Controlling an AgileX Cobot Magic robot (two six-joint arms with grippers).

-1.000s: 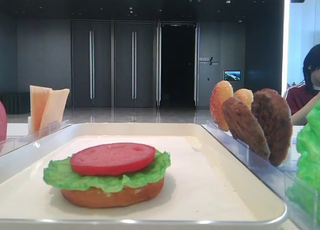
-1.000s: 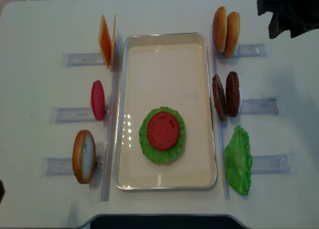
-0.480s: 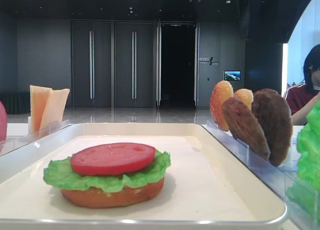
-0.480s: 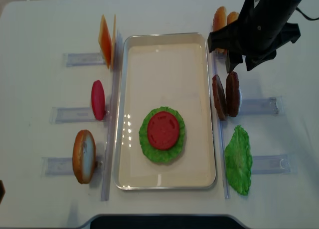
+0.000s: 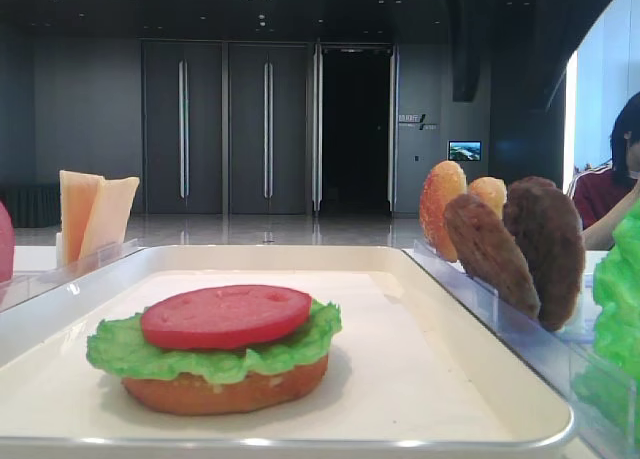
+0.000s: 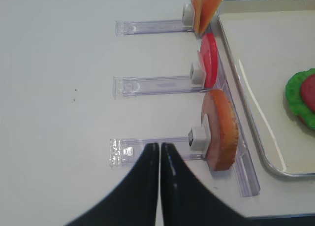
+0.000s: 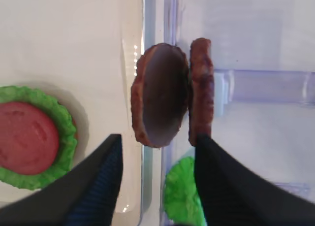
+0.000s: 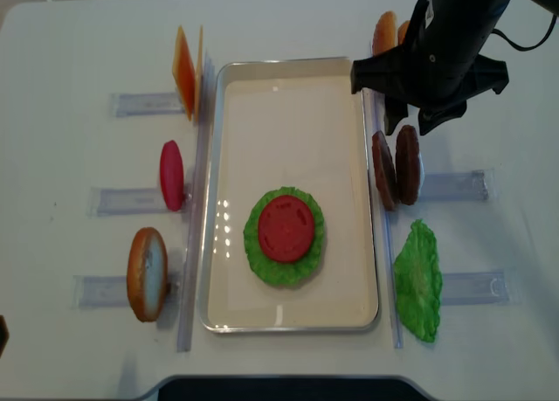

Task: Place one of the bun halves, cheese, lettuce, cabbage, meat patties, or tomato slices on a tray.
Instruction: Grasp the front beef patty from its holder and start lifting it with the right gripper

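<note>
No readable text anywhere. Small white wall sign in bg, right of dark doorway, too tiny/blurred to read. Small lit screen near it shows a pic only, no legible words.

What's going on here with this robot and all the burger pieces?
A two-armed robot is building a burger on the tray. So far a bun half, lettuce and a tomato slice are stacked there. The right gripper hangs open above the two meat patties standing in their clear holder beside the tray, touching neither yet; a patty looks like the next pick. The left gripper is shut and empty, off to the left of the spare bun.
</note>
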